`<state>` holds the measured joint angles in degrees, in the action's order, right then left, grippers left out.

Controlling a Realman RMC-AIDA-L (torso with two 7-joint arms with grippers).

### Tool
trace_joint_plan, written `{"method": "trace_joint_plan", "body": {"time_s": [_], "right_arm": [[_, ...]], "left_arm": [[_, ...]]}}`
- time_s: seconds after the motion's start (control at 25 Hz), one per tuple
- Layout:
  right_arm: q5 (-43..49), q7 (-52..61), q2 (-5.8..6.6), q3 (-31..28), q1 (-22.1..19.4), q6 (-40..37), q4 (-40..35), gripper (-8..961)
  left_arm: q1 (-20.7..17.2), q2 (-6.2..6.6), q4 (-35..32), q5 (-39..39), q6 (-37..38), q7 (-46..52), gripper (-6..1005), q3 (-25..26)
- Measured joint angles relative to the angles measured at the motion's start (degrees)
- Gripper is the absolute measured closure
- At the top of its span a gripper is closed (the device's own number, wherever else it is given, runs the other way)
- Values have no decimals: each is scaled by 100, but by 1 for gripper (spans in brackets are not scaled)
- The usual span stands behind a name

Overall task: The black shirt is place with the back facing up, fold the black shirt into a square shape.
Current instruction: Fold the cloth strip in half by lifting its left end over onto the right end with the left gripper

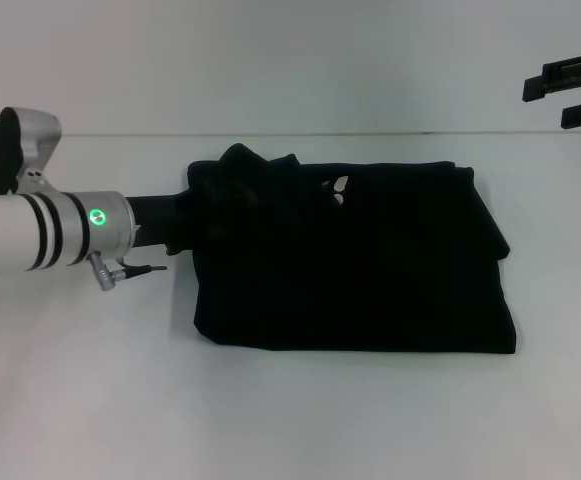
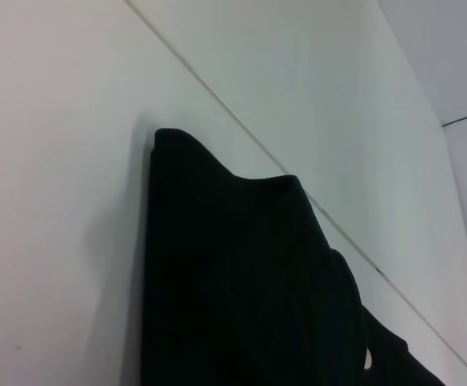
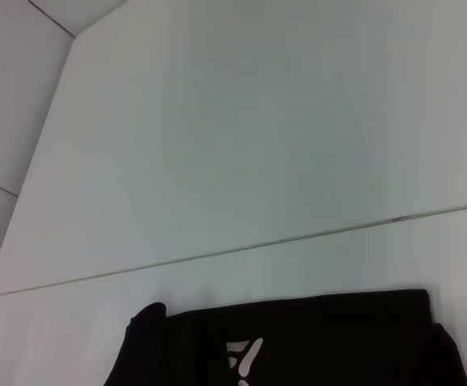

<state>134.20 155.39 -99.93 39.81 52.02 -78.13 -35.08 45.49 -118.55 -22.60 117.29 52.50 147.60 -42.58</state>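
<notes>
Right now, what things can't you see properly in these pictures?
- Left gripper: head view, black fingers merge with the black shirt; grip unclear.
- Right gripper: head view, cut off by the picture's edge.
- White lettering: right wrist view, mostly folded under fabric; unreadable.

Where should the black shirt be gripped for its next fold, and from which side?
Probably at the black shirt's left edge, approached from the robot's left. It lies flat as a wide rectangle, and the left gripper is already at that bunched edge. The right gripper is raised well clear at the far right.
</notes>
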Motion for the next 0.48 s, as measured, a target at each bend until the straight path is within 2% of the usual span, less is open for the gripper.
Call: {"method": "trace_joint_plan", "body": {"time_s": [0.32,0.48], "right_arm": [[0,0,1,9,2,1,-1,144],[0,-1,-4,10,-22,-8,-10,144]], "left_arm": [[415,-29,355,0,-454,-16,306,-288],[520,-115,335,-15,-521,-17,306,-363]]}}
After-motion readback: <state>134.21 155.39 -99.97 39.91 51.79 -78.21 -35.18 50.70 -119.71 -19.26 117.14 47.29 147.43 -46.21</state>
